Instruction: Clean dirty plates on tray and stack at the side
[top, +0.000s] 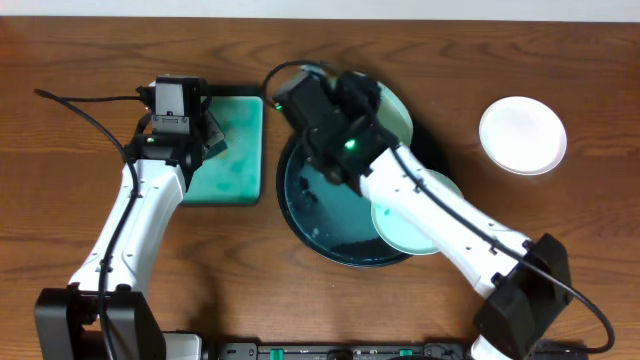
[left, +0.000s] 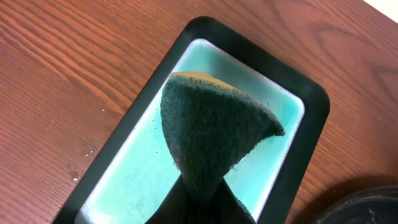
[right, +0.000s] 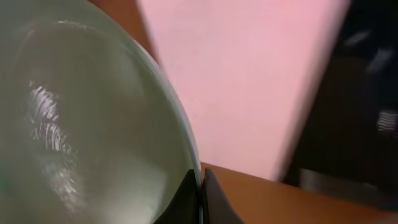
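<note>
The right gripper (right: 200, 194) has its jaws pinched shut on the rim of a pale green plate (right: 81, 124), one finger on each face of the edge. In the right wrist view the plate fills the left half, glossy, with light streaks on its surface. From overhead, this held plate sits over the far right edge of the tray (top: 300, 210), half hidden by the right arm (top: 430, 210). Whether it touches the rim cannot be told. The arm runs back across the tray's right side to its base near the table's front edge.

The left gripper (left: 202, 208) is clamped on a sponge (left: 211, 130), the dark fingers squeezing its lower end so it fans out wider above them. The sponge shows a dark green scouring face with a thin tan strip along its top edge. It is held over the teal tray (left: 137, 168), which lies just left of the tray. Whether the sponge touches the teal tray is unclear.

A second plate (top: 410, 228), green-tinted, lies at the tray's near right side, overlapping its rim and partly under the right arm. A white plate (top: 522, 135) rests alone on the table (top: 90, 60), well to the right of the tray. The tray's floor shows a teal sheen.
</note>
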